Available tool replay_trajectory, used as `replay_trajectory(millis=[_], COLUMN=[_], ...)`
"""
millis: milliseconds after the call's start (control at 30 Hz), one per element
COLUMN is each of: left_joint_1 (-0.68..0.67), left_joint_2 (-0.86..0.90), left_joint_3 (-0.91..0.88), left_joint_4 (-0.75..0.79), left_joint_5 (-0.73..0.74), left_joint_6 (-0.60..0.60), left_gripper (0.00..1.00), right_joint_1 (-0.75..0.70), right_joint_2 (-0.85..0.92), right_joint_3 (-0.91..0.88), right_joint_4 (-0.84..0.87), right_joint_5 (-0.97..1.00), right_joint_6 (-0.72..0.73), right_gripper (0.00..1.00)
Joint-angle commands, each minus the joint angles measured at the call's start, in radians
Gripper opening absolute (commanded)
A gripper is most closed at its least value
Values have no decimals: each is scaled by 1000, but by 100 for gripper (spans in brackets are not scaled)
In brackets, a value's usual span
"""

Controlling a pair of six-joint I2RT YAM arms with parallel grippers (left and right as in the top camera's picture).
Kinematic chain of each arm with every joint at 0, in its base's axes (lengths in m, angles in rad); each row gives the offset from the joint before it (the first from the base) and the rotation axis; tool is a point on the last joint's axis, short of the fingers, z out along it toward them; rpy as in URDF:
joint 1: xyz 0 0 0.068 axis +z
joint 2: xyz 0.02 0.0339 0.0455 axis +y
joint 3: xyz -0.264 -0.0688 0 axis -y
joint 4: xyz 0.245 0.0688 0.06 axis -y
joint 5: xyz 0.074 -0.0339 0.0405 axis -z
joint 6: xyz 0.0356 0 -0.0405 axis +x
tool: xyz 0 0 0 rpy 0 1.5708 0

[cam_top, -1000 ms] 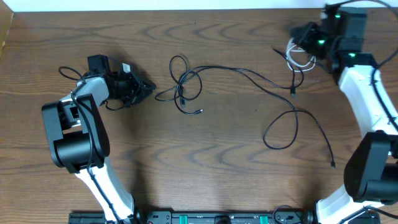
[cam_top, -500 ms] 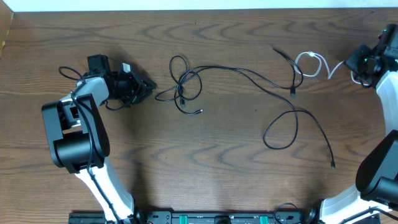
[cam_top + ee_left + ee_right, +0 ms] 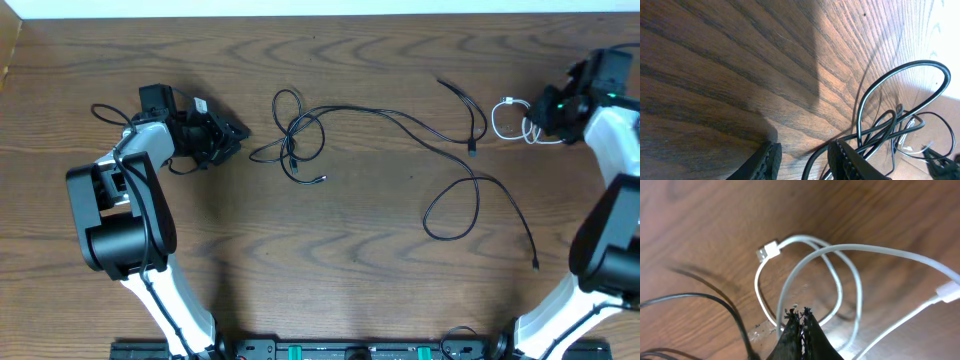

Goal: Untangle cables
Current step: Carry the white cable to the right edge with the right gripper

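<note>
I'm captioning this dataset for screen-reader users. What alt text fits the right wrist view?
A white cable lies in loose loops on a wooden table, its plug pointing left. The right gripper, shut, sits at the loop's lower edge; a black cable curves at lower left.

Open table [image 3: 350, 260] front and centre; black cables [image 3: 297, 135] across the middle, white cable [image 3: 769, 251] at right, possibly against them.

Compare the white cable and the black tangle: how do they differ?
The white cable makes loose plain loops; the black tangle crosses itself many times. The shut right gripper pinches the white cable; the black tangle lies loose by the open left gripper. Both are thin cords on the wooden table.
</note>
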Motion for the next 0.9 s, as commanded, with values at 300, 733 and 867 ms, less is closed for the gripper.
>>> replay_trajectory(millis=[300, 733, 867], left_joint_1=[4, 4, 3], left_joint_2=[24, 24, 24], left_joint_3=[-11, -11, -11], left_joint_4=[-39, -38, -39], left_joint_5=[-131, -131, -131], left_joint_6=[-2, -1, -1], left_gripper=[40, 40, 40], right_joint_1=[-12, -196, -295], right_joint_2=[243, 262, 262], right_joint_3=[-1, 0, 0], right_joint_4=[189, 194, 230], right_joint_5=[53, 514, 517], right_joint_6=[-41, -149, -154], right_gripper=[1, 1, 1])
